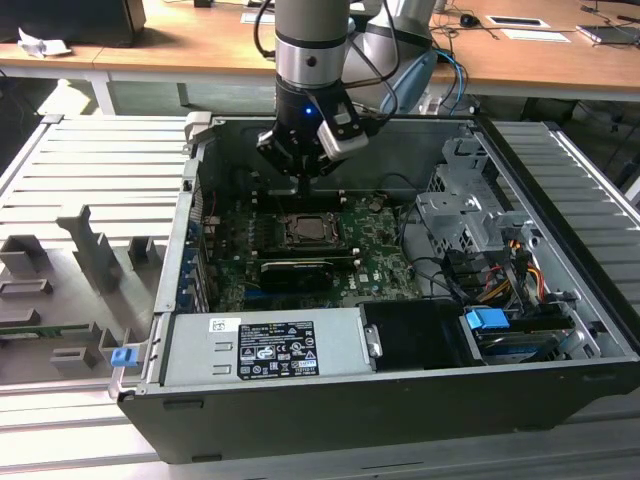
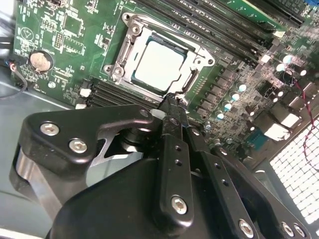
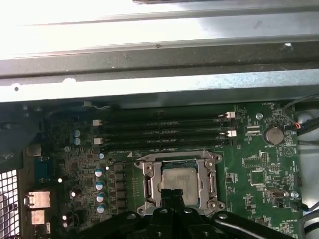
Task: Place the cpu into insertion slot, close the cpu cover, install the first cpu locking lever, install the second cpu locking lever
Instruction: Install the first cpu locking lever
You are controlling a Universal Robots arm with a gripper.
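The cpu [image 2: 159, 64], a pale silver square, lies in the insertion slot [image 1: 288, 238] on the green motherboard. The silvery cpu cover [image 2: 199, 52] lies flat around the chip's edges, and its window shows the chip's top. My gripper [image 2: 172, 98] is shut with nothing between its black fingers. Its tip hovers right at one edge of the socket, close to a corner of the cover. In the first wrist view the fingertips [image 3: 166, 195] overlap the near edge of the cpu [image 3: 179, 177]. In the exterior view the gripper [image 1: 303, 188] hangs over the board just behind the socket.
Long black memory slots [image 3: 164, 132] run beside the socket, and a coin battery [image 3: 273, 134] sits further off. A black expansion card [image 1: 295, 270], the power supply [image 1: 265, 345], a drive cage [image 1: 455, 215] and cables [image 1: 500, 270] crowd the open case. The case wall [image 3: 149, 59] is near.
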